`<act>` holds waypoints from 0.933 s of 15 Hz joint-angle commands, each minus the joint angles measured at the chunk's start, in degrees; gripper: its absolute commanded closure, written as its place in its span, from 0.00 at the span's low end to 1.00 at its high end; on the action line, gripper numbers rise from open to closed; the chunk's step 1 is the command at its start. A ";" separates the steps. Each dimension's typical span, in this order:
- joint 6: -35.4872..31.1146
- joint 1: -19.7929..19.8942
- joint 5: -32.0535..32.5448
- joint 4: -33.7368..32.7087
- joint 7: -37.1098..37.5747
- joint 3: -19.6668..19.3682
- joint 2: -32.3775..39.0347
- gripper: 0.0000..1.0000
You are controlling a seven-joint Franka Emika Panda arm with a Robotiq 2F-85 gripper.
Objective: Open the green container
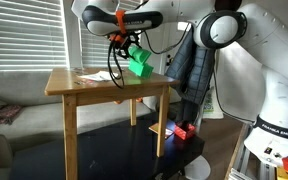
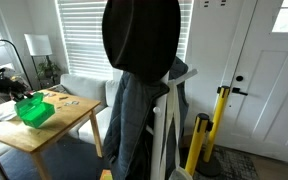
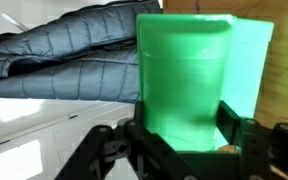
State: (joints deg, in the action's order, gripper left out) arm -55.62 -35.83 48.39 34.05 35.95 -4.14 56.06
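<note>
The green container point(image 1: 139, 64) is a small bright green box, tilted and lifted above the wooden table point(image 1: 104, 84). It also shows in an exterior view point(image 2: 34, 111) over the table point(image 2: 54, 125). In the wrist view the green container point(image 3: 184, 80) fills the middle, and a paler green flap or lid part point(image 3: 248, 70) stands to its right. My gripper point(image 3: 184, 140) has its black fingers closed on both sides of the container. In an exterior view the gripper point(image 1: 127, 45) holds the container.
White papers point(image 1: 92, 75) lie on the table, and a black cable hangs from my arm. A dark quilted jacket point(image 2: 134, 120) hangs on a stand beside the table, with a black round shape above it. A couch point(image 2: 79, 92) stands by the window blinds. Red objects point(image 1: 184, 130) lie on the floor.
</note>
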 commanded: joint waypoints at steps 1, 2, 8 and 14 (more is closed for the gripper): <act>-0.48 1.31 -3.89 -4.93 2.98 1.37 1.92 0.55; -0.37 1.34 -4.58 -5.19 3.91 1.44 1.95 0.55; 1.03 0.53 -3.52 -4.96 7.93 -0.31 2.30 0.55; 0.21 0.61 -3.08 -1.97 9.49 -0.33 0.65 0.30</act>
State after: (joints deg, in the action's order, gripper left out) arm -55.41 -35.22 45.31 32.08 45.44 -4.47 56.71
